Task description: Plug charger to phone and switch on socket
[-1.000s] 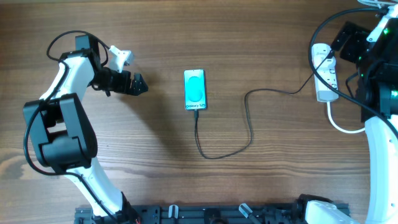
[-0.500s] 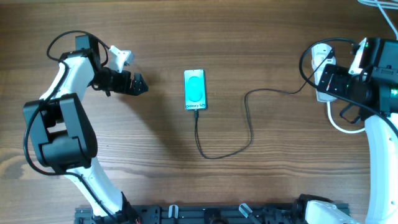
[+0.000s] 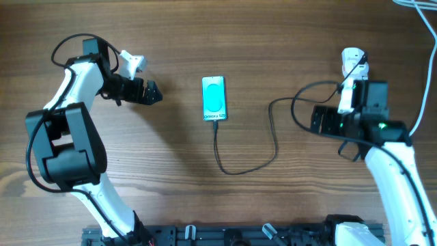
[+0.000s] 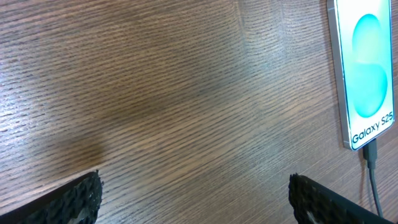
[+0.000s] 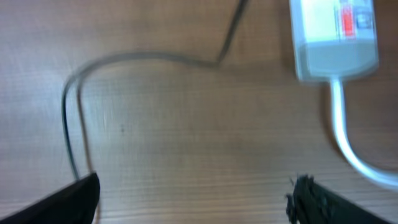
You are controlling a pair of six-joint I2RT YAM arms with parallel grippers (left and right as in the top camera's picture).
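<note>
The phone (image 3: 214, 98) lies face up mid-table, light blue with a turquoise oval; it also shows at the right edge of the left wrist view (image 4: 367, 68). The charger (image 3: 273, 140), a thin black cable, has its plug tip at the phone's lower end (image 4: 371, 154) and loops right toward the socket (image 3: 353, 63). The socket is a white strip, partly hidden by my right arm, and shows blurred in the right wrist view (image 5: 333, 31). My left gripper (image 3: 147, 92) is open and empty, left of the phone. My right gripper (image 3: 317, 121) is open and empty, below-left of the socket, over the cable (image 5: 124, 59).
A thick white cord (image 5: 348, 146) leaves the socket's near end. My left gripper's open jaws (image 4: 196, 199) and my right gripper's open jaws (image 5: 196, 199) each frame bare wooden table (image 3: 171, 178). White cables (image 3: 410, 8) hang at the top right corner.
My right arm has moved over the socket, down and to the left, covering the socket's near end. The left arm, the phone and the cable have not moved.
</note>
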